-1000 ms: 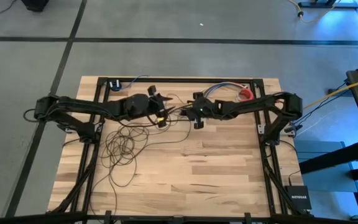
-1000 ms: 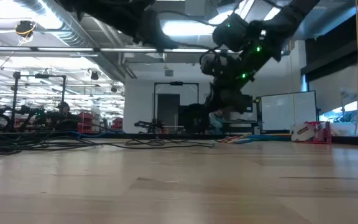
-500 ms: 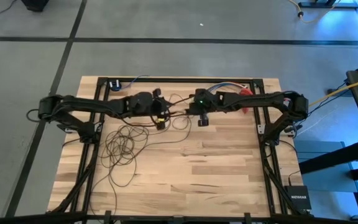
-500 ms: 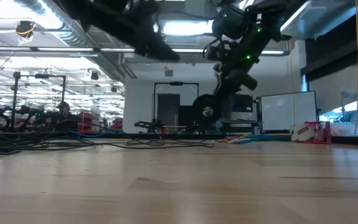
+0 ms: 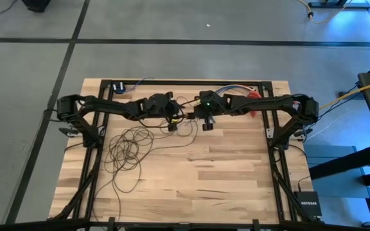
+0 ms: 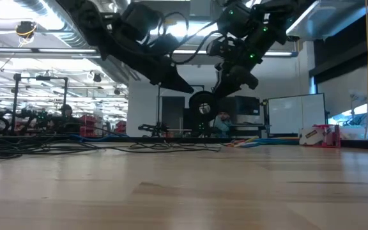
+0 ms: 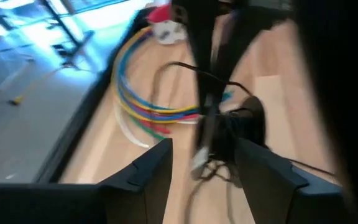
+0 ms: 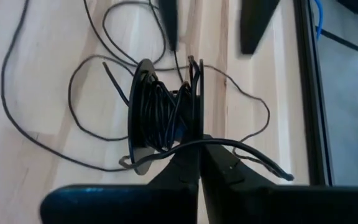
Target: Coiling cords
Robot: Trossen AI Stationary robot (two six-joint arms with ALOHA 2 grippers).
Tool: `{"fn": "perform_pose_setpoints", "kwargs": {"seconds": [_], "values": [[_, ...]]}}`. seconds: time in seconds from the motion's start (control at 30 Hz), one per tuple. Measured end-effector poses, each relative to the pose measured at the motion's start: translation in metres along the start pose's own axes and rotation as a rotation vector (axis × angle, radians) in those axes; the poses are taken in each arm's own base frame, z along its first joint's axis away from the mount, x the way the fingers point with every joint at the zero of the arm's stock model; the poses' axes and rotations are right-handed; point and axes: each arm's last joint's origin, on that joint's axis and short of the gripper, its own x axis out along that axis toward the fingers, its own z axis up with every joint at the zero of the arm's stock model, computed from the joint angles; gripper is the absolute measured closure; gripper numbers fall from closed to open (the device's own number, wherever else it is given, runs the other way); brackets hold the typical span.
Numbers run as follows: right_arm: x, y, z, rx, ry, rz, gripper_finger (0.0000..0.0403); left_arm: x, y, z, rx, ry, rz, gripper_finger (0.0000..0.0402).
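The cord (image 5: 128,146) is a thin dark wire lying in many loose loops on the table's left half. Its end is wound on a small black round puck (image 8: 163,115), which hangs above the far middle of the table (image 6: 202,106). My right gripper (image 8: 199,167) is shut on the puck. My left gripper (image 5: 172,122) is open just left of the puck and points at it; its two fingers (image 8: 169,22) stand apart beyond the puck, touching nothing. My right gripper pinches the rim of one of the puck's two discs (image 8: 197,144) between its two fingers, which slant down from the table's right side. The puck is lifted clear of the table, on edge. The cord trails slack from it down to the loops.
A bundle of multicoloured wires (image 5: 235,92) and a red-and-white object (image 5: 254,97) lie at the far right, behind the right arm. A small blue-and-black item (image 5: 119,86) sits at the far left corner. The near half of the wooden table (image 5: 223,186) is bare.
My left gripper has come down and toward the table's right, tipping downward, until its open fingers stand close to the puck. My right gripper has risen a little and tipped, lifting the puck higher above the table.
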Motion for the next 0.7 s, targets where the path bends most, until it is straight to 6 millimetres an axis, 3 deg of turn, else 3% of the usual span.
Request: {"fn": "perform_pose_setpoints", "kwargs": {"seconds": [0.17,0.27,0.43,0.7], "values": [[0.0,0.0,0.001,-0.001,-0.011,0.002,0.0401,-0.001,0.0,-0.004,0.021,0.046,-0.005,0.0234],[0.0,0.0,0.0,-0.001,-0.006,0.001,0.0401,-0.021,0.002,0.001,0.019,0.169,0.04,0.0234],[0.0,-0.001,0.001,-0.002,-0.013,-0.004,0.0401,-0.054,0.006,0.012,-0.025,0.205,0.082,0.0234],[0.0,-0.001,0.001,-0.003,-0.012,-0.003,0.0397,-0.057,0.016,-0.025,-0.049,0.247,0.096,0.0234]]}}
